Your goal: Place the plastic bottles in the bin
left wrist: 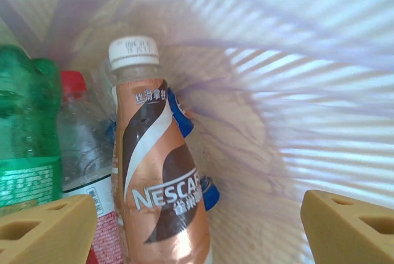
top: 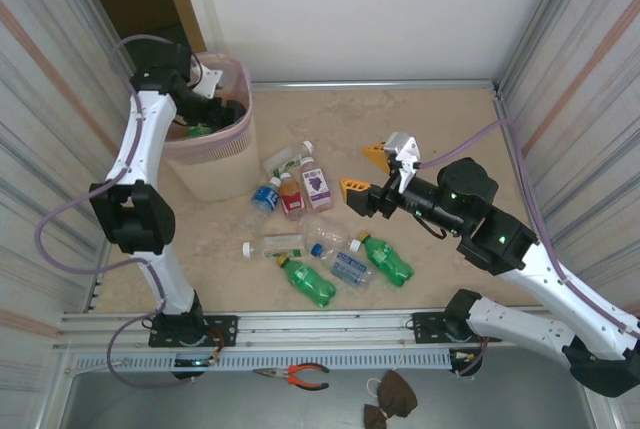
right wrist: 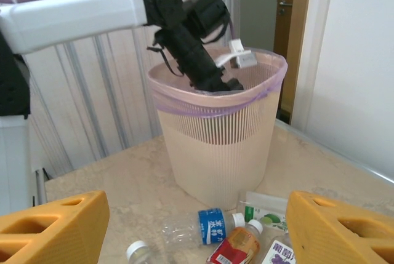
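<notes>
The bin (top: 215,171) stands at the back left, pale pink rim over a beige ribbed body (right wrist: 215,141). My left gripper (left wrist: 196,233) is down inside it, jaws wide apart and open. A brown Nescafe bottle (left wrist: 161,172) lies loose between the fingers, touching neither. Beside it are a green bottle (left wrist: 24,128) and a clear red-capped one (left wrist: 80,141). Several plastic bottles lie on the table: a blue-labelled one (top: 267,195), a red-labelled one (top: 291,197), two green ones (top: 308,281) (top: 388,259). My right gripper (top: 365,171) hovers open right of them, holding nothing.
Corrugated walls close in both sides of the table. A doorway opens behind the bin. Red-handled pliers (top: 297,376) and a dark brown object (top: 390,396) lie in front of the arm rail. The marble top to the right of the bottles is bare.
</notes>
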Controlling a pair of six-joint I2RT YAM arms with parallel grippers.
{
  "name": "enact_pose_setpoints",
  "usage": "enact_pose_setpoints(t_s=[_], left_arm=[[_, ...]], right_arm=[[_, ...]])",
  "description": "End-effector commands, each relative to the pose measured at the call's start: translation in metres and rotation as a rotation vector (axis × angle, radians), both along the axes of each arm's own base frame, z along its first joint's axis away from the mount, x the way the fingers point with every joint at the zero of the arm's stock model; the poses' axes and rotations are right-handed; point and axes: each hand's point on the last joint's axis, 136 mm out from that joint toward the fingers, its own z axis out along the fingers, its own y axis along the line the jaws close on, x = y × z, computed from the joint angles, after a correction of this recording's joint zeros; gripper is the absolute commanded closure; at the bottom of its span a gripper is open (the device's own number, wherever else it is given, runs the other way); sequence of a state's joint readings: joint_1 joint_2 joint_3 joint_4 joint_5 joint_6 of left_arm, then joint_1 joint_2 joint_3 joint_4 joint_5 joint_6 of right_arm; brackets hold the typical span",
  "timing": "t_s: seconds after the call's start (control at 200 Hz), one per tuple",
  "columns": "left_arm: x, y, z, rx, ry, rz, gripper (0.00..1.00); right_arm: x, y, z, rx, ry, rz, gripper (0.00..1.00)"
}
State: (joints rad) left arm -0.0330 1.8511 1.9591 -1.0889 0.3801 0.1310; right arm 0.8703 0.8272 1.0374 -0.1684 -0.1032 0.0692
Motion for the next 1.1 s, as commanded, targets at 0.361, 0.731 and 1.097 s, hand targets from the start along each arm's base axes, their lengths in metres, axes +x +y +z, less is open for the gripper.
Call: enact_pose_setpoints(t_s=[0.361,0.731,1.097], left_arm=[[-0.031,-0.017,0.127,-0.088,-0.333,-0.031,0.18],[-0.056,-0.118,0.169,-0.173,-0.470,-0.264,0.19],[-0.010,-0.214,0.067,-0.008,-0.356,-0.264,0.25]], right_arm=[[0.000,0.001,0.003,-0.004,-0.007,-0.001,0.25],[0.000,0.001,0.003,0.001,0.002,-0.001,0.26],[-0.002,-0.001,0.003,0.019,0.028,-0.001,0.27]])
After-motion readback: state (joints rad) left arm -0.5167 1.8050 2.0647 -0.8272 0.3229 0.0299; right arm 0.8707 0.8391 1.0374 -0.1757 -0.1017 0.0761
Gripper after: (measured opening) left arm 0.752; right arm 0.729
